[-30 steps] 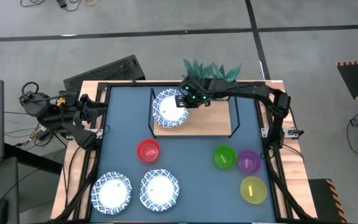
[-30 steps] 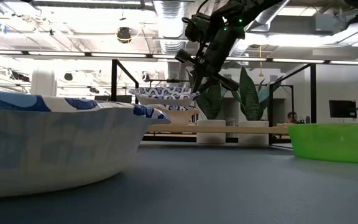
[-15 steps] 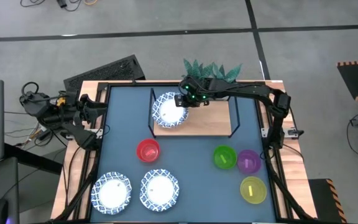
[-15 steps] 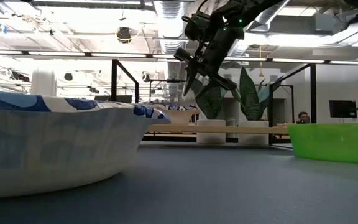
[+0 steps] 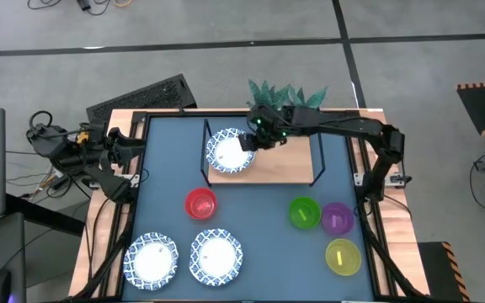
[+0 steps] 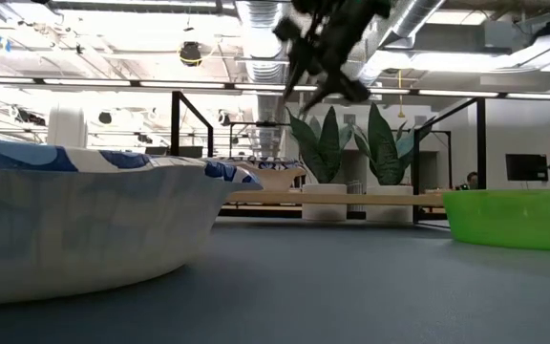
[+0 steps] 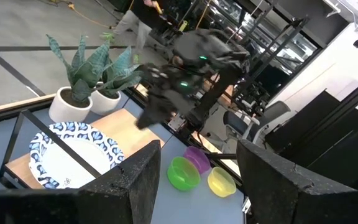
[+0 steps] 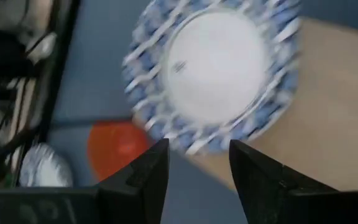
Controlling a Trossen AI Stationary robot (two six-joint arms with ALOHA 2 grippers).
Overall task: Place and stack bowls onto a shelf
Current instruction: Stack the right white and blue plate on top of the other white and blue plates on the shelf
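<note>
Honestly, I'd worry my right gripper, fingers open above the shelf, clips the patterned bowl and shoves it off

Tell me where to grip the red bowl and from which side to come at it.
Grip the red bowl by its rim, coming straight down from above with one of the fingers inside and one outside. It sits upright and open on the table, alone in front of the shelf, so any rim section looks free; the side nearest the right gripper seems handiest.

Even overhead light, soft shadows, bright ceiling glare (low view), right wrist view motion-blurred
</note>
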